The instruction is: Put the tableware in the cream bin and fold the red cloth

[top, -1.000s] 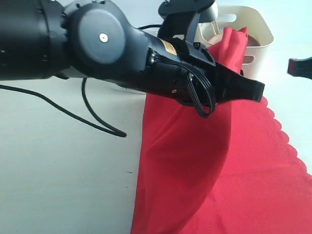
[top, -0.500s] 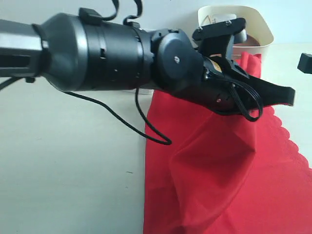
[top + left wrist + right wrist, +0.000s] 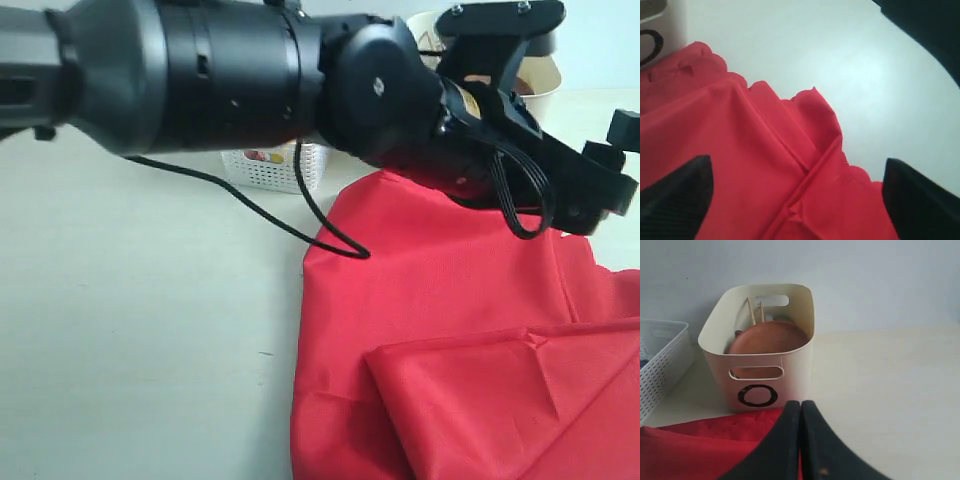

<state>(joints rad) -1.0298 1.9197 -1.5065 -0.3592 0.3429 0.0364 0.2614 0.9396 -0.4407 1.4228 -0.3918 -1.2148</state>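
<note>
Item: red cloth (image 3: 440, 300), large bright sheet with scalloped edges, lying on the pale table (image 3: 140, 330) in front of the cream bin (image 3: 760, 375), one edge close against the bin's foot. Condition: partly folded. One layer lay doubled over the part nearest the exterior camera, with a straight fold edge. The rest was spread with soft wrinkles. In the left wrist view a raised crease ran diagonally towards a turned-over scalloped corner. Position relative to effectors: the cloth lay directly beneath the left gripper (image 3: 795, 167), whose jaws stood wide apart with nothing between them and no fabric pinched. The left arm reached across the scene towards the cloth's right-hand side. The right gripper (image 3: 800, 425) had its jaws pressed fully together and empty. It was raised well above the cloth's edge facing the bin, so both effectors were near, the left more squarely over the fabric. Long axis: judged to run from the bin towards the exterior camera, though part of the sheet lay out of frame. Any further fold would probably be taken across that line, from a corner or the free scalloped edge. Associated: round brown wooden plate (image 3: 769, 339) and wooden chopsticks (image 3: 751, 310) inside the bin. A white perforated basket (image 3: 275, 170) stood apart, to the left.
</note>
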